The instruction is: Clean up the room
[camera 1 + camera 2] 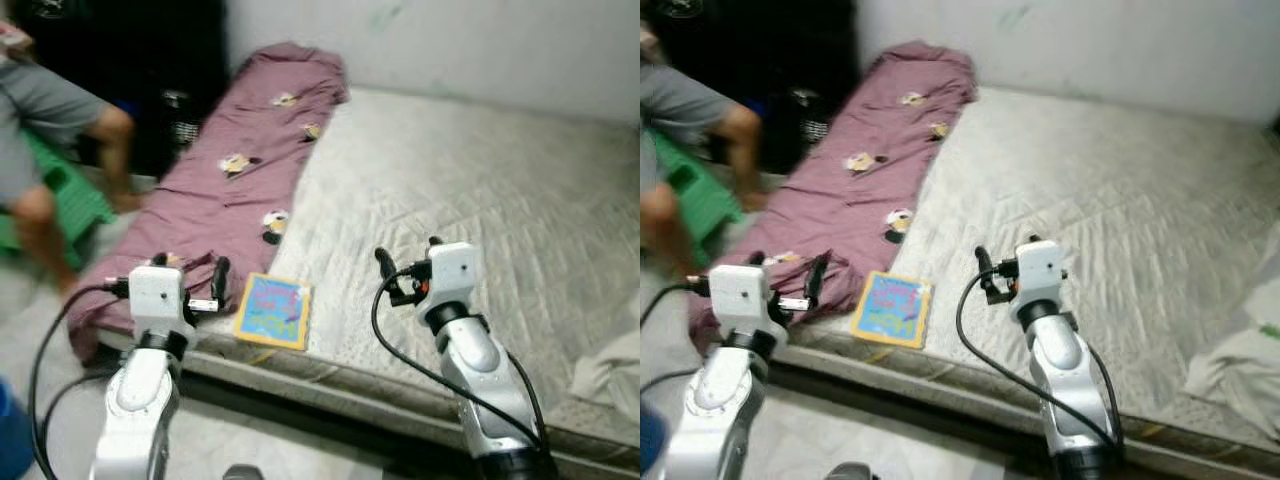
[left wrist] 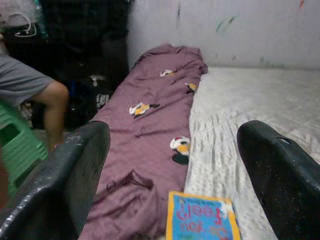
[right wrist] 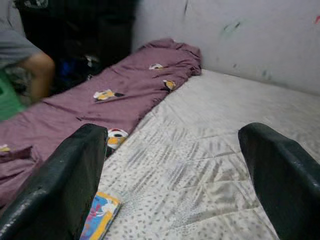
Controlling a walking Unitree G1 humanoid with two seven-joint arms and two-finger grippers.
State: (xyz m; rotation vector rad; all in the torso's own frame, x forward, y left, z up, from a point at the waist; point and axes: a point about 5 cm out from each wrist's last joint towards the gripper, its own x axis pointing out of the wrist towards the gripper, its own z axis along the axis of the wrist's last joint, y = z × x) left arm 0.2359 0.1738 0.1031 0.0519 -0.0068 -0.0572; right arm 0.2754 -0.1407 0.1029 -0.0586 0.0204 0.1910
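The bare middle of the mattress (image 1: 470, 190) lies open ahead of both pincers. Along its left side a purple blanket (image 1: 240, 170) covers the surface, a book (image 1: 272, 311) just beside it near the front edge. A white cloth (image 1: 610, 370) occupies the right corner. A seated person (image 1: 50, 150) blocks the floor at left.

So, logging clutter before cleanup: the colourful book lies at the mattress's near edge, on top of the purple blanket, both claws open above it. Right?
Not quite: the book lies on the bare mattress beside the purple blanket, as the left eye view shows. It is at the near edge; left claw and right claw are open.
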